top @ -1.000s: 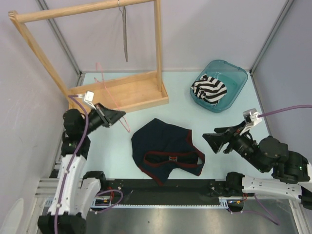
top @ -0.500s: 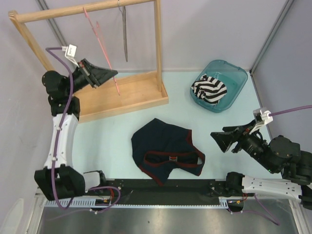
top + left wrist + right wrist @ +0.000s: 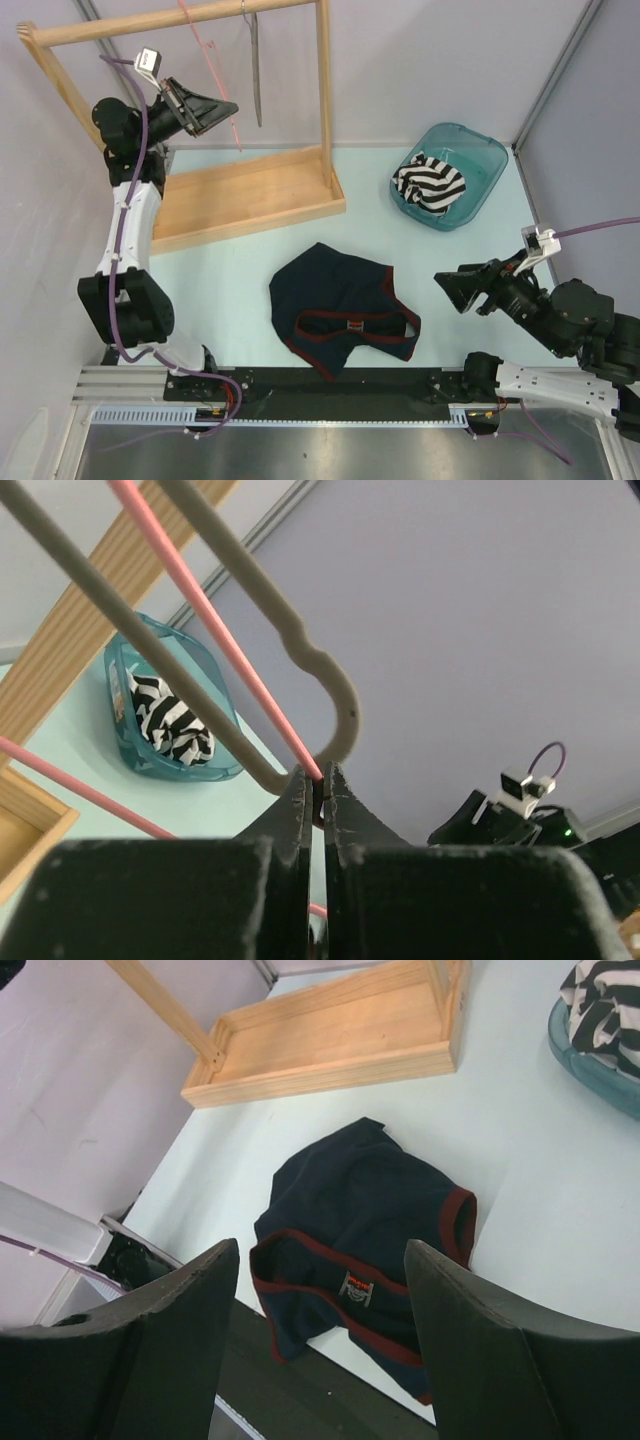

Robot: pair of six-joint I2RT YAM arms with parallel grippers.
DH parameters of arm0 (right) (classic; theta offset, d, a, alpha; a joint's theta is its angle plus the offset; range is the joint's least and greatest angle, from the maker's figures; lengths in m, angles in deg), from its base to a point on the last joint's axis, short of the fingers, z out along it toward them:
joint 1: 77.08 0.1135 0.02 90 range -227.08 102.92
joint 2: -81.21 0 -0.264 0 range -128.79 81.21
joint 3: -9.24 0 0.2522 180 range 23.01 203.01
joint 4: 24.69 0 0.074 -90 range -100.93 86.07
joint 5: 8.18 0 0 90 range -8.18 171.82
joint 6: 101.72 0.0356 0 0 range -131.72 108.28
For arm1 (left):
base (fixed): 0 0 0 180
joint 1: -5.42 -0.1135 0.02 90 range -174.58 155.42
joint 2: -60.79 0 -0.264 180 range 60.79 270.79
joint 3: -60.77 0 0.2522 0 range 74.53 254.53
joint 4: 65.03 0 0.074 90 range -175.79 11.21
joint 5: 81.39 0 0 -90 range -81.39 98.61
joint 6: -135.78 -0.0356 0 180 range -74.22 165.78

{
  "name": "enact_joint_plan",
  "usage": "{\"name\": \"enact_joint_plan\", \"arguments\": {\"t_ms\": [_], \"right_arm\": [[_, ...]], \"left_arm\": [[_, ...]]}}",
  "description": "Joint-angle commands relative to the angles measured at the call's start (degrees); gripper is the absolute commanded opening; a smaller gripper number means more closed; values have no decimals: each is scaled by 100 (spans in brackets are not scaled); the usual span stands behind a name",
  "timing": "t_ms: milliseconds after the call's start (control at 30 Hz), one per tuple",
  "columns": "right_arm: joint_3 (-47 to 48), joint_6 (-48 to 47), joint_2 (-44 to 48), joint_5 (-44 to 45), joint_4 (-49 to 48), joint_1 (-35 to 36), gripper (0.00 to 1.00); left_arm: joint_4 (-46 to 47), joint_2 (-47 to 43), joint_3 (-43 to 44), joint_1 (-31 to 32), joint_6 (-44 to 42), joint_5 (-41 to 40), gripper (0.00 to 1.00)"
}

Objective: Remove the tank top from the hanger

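Observation:
The navy tank top point(image 3: 345, 305) with dark red trim lies crumpled on the table, off the hanger; it also shows in the right wrist view point(image 3: 365, 1225). The thin pink hanger point(image 3: 212, 75) is bare and hangs up by the wooden rack's top rail point(image 3: 170, 20). My left gripper point(image 3: 232, 105) is raised there and shut on the pink hanger's wire point(image 3: 240, 675). A grey hanger point(image 3: 290, 650) hangs beside it on the rail point(image 3: 256, 70). My right gripper point(image 3: 442, 282) is open and empty, to the right of the tank top.
The wooden rack's tray base point(image 3: 245, 195) sits at the back left. A teal basin point(image 3: 448, 175) holding a black-and-white striped cloth point(image 3: 428, 185) stands at the back right. The table's near edge runs just below the tank top.
My left arm has swung the pink hanger from low by the rack base up to the top rail. My right gripper has drawn back a little to the right.

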State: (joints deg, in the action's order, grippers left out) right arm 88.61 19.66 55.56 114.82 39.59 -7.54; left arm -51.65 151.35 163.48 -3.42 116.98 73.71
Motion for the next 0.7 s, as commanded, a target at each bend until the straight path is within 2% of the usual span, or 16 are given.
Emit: {"name": "enact_joint_plan", "arguments": {"t_ms": [0,133,200,233,300,400,467,500,567,600,667], "right_arm": [[-232,44,-97,-170,-69,-81,72],[-566,0,-370,-249,-262,-72,74],[-768,-96,-606,-319,-534,-72,75],[-821,-140,-712,-424,-622,-63,76],[-900,-254,-1115,-556,-824,-72,78],[-970,-281,-1721,-732,-974,-72,81],[-1032,-272,-1969,-847,-1132,-63,85],[-1128,-264,-2223,-952,-1185,-72,86],[-1251,-220,-2444,-1023,-1474,-72,91],[-1365,-193,-2671,-1049,-1588,-72,98],[-1454,-237,-2953,-1119,-1948,-72,100]], "left_arm": [[292,93,194,-56,403,-32,0],[-67,-108,-44,-56,53,-67,0],[-585,-197,-62,-56,-332,-103,11],[-700,-241,-140,-65,-439,-112,30],[-981,-477,-228,-65,-781,-129,51],[-2034,-873,-194,-74,-1756,-322,63],[-2860,-1205,-202,-91,-2370,-533,67],[-3089,-1338,-281,-91,-2574,-603,79],[-3617,-1907,-509,-91,-3083,-953,82],[-3741,-2111,-832,-83,-3234,-1103,83],[-4136,-2612,-1237,-91,-3691,-1585,84]]}}
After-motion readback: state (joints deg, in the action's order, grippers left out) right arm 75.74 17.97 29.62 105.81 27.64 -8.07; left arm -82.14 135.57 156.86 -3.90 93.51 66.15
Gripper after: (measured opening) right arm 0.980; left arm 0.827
